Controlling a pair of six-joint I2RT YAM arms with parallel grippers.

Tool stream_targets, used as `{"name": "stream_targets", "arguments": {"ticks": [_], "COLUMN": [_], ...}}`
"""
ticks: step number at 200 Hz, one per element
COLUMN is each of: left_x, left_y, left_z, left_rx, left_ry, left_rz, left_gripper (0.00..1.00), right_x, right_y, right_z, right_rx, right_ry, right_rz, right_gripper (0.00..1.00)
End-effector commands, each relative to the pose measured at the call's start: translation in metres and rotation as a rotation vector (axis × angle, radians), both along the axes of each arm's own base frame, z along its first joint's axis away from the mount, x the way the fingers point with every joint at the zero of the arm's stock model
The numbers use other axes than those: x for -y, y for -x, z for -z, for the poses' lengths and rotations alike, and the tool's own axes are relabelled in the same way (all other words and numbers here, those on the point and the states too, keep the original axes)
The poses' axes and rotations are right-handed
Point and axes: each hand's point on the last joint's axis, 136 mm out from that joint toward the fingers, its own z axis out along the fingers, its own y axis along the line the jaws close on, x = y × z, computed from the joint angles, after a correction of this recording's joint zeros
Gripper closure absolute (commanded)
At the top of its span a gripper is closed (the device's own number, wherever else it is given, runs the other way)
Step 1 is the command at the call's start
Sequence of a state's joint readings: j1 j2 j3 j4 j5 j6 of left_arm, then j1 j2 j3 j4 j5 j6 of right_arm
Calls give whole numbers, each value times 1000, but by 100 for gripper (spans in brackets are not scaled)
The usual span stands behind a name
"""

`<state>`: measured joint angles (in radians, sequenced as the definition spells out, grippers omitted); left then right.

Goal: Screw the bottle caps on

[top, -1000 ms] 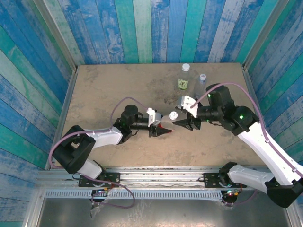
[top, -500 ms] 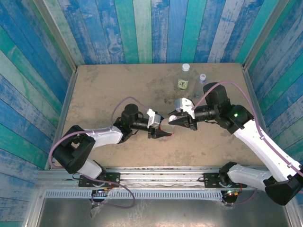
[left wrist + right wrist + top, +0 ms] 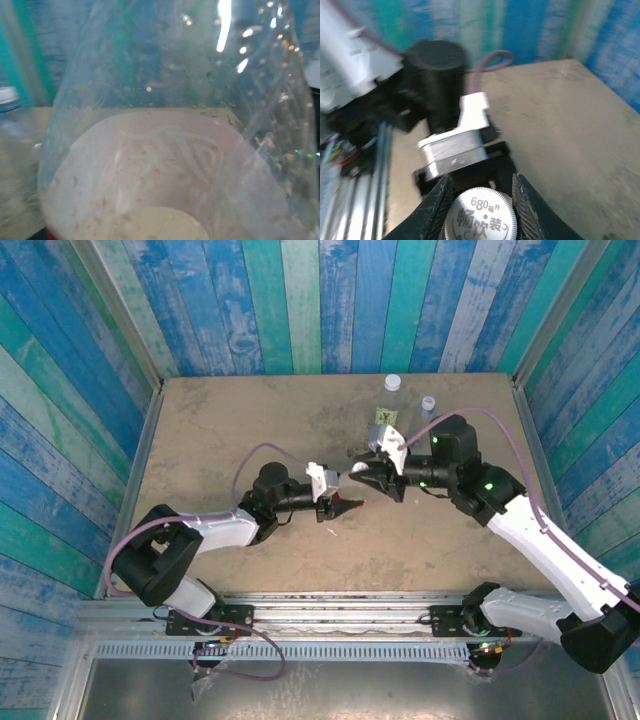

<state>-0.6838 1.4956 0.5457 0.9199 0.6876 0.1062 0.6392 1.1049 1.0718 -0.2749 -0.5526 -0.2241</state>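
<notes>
From above, your left gripper [image 3: 337,505] clamps the clear, red-labelled plastic bottle [image 3: 344,495] to steady it, and the right gripper [image 3: 360,472] meets it at the bottle's neck. On the left wrist, that bottle [image 3: 175,150] sits right against the lens. On the right wrist, the pincer pinches the ridged white round cap [image 3: 480,220], probably seated on the bottle for twisting.

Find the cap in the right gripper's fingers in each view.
Top external: cap mid-table, at the tips of the right gripper.
Left wrist: cannot tell through the clear bottle.
Right wrist: bottom centre, between the fingers.
Shared landmark: white wrist block on the left arm.
</notes>
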Motion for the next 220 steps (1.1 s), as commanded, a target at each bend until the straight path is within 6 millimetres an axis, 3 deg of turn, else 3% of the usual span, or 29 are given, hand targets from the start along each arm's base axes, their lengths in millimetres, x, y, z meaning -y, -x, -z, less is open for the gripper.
{"name": "stream_targets", "arguments": {"ticks": [1,38,67,96,123,141,187,220], "left_x": [-14,-14,-14,-7,-3,3,1,-1], "left_y": [-56,-59,-52,-35,-12,2,27,16], "left_z": [-9,-10,-8,-4,-13,-16,-32,-35], "left_rx": [51,84,57,64,67,68,54,29], "left_ry": [36,21,20,-21,26,32,105,134], "left_rz": [-382,-518,-486,-382,-269,-180,-24,-55], "left_gripper": [50,50,50,43,20,11,7,4], "right_x": [-14,-15,-11,-25,-35,-33,-24,-20], "right_y": [-41,-54,-62,-61,-52,-44,-12,-4], "right_z": [1,27,25,19,20,19,2,-4], "right_rx": [-90,-84,-21,-4,8,-67,-105,-83], "right_ry": [-98,-77,-44,-29,8,-52,-131,-161], "right_rz": [360,731,806,650,407,240,-77,-103], "right_gripper": [99,99,99,99,99,99,99,99]}}
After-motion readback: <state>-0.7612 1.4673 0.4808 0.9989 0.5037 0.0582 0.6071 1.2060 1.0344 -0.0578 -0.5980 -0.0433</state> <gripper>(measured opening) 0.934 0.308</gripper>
